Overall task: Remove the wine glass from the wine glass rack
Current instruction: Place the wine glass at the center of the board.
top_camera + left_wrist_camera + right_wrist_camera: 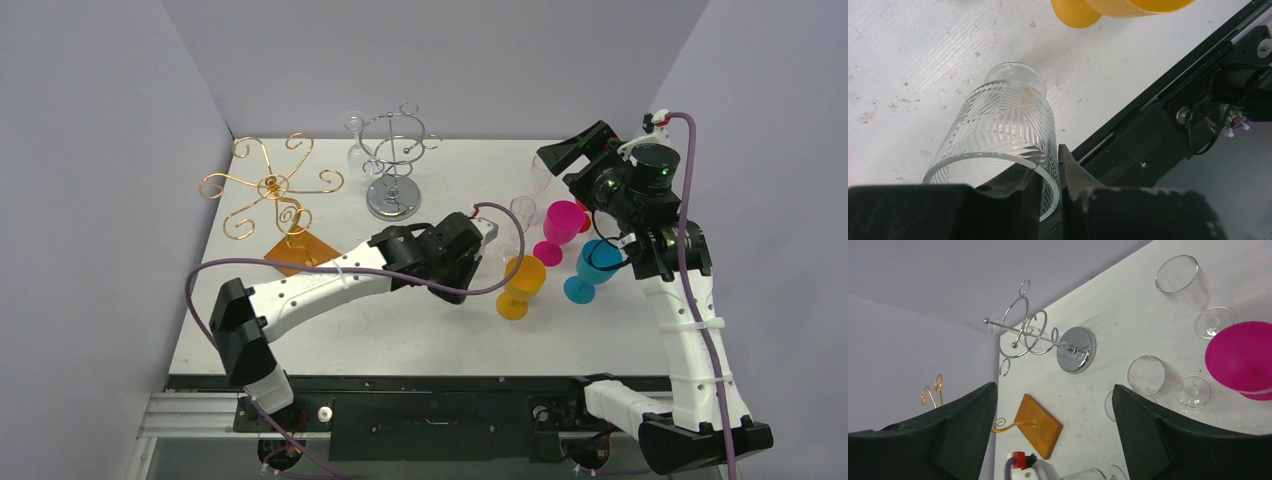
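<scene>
Left gripper (1049, 174): mine, clamped on the rim of the cut-pattern wine glass (1003, 125), one side inside the bowl, one outside.
Wine glass: off the rack, mid-desk toward the right edge, near the orange goblet (520, 285); can't tell if its foot touches the desk (300, 330).
Right gripper (1054, 389): spread wide, holding nothing, over the far right corner.
Chrome wine glass rack (392, 160): middle of the far edge, a clear glass (355, 138) hanging on it.
Gold rack (270, 188): far left corner.

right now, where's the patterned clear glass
In the left wrist view, the patterned clear glass is pinched by its rim in the left gripper, near mid-table, beside the orange goblet.
</scene>
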### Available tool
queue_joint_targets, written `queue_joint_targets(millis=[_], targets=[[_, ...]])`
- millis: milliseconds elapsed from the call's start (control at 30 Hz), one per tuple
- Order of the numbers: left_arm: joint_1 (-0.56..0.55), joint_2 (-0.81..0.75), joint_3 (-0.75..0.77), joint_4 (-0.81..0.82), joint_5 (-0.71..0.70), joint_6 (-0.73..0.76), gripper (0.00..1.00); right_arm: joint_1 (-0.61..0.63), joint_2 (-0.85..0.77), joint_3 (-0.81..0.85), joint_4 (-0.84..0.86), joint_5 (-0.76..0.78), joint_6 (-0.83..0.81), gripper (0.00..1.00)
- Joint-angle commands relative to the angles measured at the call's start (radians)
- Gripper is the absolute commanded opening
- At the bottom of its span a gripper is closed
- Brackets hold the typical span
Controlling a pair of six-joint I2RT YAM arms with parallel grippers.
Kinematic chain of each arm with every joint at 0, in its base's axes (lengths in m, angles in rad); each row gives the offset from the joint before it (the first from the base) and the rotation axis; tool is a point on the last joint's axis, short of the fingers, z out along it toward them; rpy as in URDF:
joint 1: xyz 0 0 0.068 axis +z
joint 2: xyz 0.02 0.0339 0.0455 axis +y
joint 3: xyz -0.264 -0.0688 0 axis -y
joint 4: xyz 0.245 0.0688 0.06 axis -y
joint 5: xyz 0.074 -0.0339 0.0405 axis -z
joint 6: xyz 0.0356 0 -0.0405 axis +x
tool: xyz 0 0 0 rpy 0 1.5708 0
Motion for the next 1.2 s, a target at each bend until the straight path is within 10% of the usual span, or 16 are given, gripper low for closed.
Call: queue_joint_targets(millis=[0, 533, 1167], targets=[[-0.01, 0.072, 0.013, 0.105, 0.02, 0.02, 0.0, 0.009, 0.0, 0.042, 0.001, 0.036, -0.024, 0.8], [-0.01, 0.248, 0.032, 0.132, -0.009, 0.022, 0.0, 0.0, -0.014, 0.041, -0.026, 0.078, -0.043, 0.8], [-0.016, 0.168, 0.116, 0.044, -0.033, 0.04, 0.47, 0.001, -0.014, 0.03, -0.018, 0.077, -0.044, 0.8]])
